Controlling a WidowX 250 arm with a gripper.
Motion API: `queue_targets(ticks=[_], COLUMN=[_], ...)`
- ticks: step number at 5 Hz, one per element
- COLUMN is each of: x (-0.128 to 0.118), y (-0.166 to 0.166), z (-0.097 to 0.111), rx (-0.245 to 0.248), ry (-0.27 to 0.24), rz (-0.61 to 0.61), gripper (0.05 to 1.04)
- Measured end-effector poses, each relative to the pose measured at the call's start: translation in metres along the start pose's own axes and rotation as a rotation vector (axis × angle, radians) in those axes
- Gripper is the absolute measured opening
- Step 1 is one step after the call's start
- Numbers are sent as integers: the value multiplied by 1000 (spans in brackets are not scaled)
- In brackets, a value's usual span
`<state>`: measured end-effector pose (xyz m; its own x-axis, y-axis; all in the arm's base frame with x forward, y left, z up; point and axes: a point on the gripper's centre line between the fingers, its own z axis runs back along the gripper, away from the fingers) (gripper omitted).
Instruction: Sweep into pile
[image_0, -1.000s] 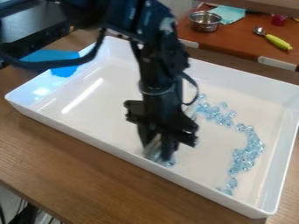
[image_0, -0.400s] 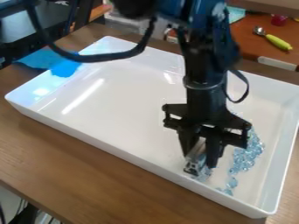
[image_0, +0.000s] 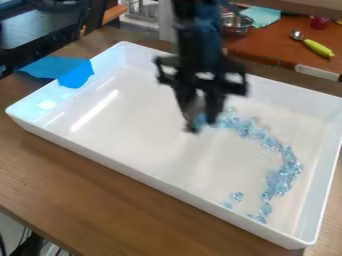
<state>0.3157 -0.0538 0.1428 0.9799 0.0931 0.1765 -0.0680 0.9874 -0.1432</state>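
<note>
In the camera view I am holding my gripper (image_0: 202, 125) over the tray (image_0: 153, 178), between its middle and its far wall, and my fingers look to be clamping on a pale tool (image_0: 196, 107). The beads (image_0: 284, 172) are lying in the tray as a bent trail, running from near my tips towards its right-hand end, then curving to its near wall; two small clumps (image_0: 236, 196) are sitting apart, just inside that wall. To sweep well, I should be keeping the tool's edge low and square to the push, going lightly behind the trail's far end, and driving beads towards the thick part by short strokes, without scattering them. The tool's long axis seems to be running down between my fingers, its lower end pointing at the tray's floor; blur is hiding its exact tilt
</note>
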Motion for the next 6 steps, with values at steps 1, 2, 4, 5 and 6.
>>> queue_targets(ticks=[1,2,4,5,6], x=[21,32,38,41,41], y=[35,84,110,117,122], z=[18,9,-9,-20,-38], rx=[38,41,-15,-9,-8], ry=[-38,13,36,58,86], rz=[-33,-113,-276,-302,-304], gripper=[378,378,378,378,378])
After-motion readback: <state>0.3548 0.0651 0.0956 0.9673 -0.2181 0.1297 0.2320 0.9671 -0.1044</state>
